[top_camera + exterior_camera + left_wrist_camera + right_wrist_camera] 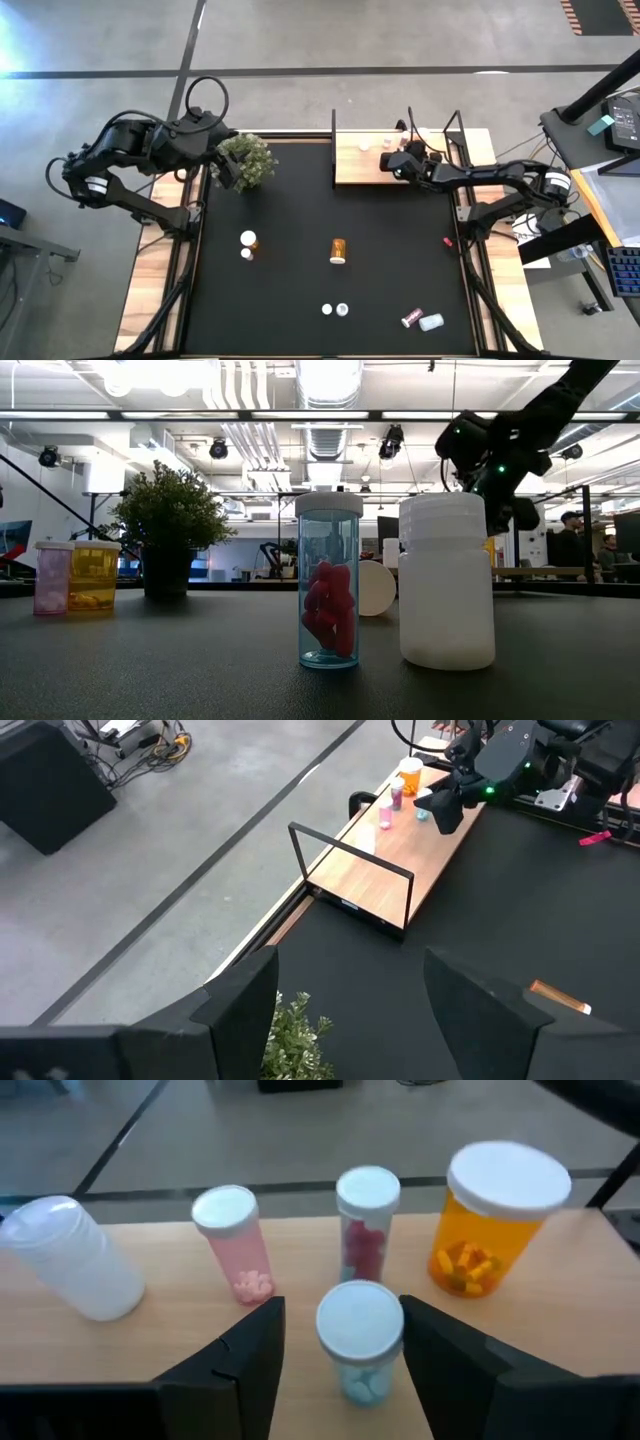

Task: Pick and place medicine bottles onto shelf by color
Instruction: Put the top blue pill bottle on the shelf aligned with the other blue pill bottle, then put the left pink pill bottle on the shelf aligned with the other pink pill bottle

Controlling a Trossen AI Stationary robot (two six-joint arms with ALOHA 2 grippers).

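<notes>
The shelf [362, 160], a light wooden board in a thin black frame, stands at the table's far edge. On it, in the right wrist view, stand a white bottle [72, 1260], a pink one [236, 1245], a clear one with red pills [366, 1222] and an orange one [494, 1218]. My right gripper [345, 1365] is open low over the board, with a small white-capped bottle of pale blue pills [360, 1342] upright between its fingers. My left gripper [350, 1010] hangs open and empty high beside the plant [245, 160]. More medicine bottles stand or lie on the black table. My right gripper has a plain gap between one finger [250, 1365] and the blue-pill bottle. The other finger [435, 1365] stands right at the bottle's side, and I cannot tell whether it touches. The bottle stands upright on the shelf board by its base.
On the table are two bottles [247, 245] at left, an orange one lying at centre [338, 250], two small ones [334, 309] near the front, and a maroon [412, 317] and a white one [431, 322] lying at front right. A red speck [448, 241] lies by the right edge.
</notes>
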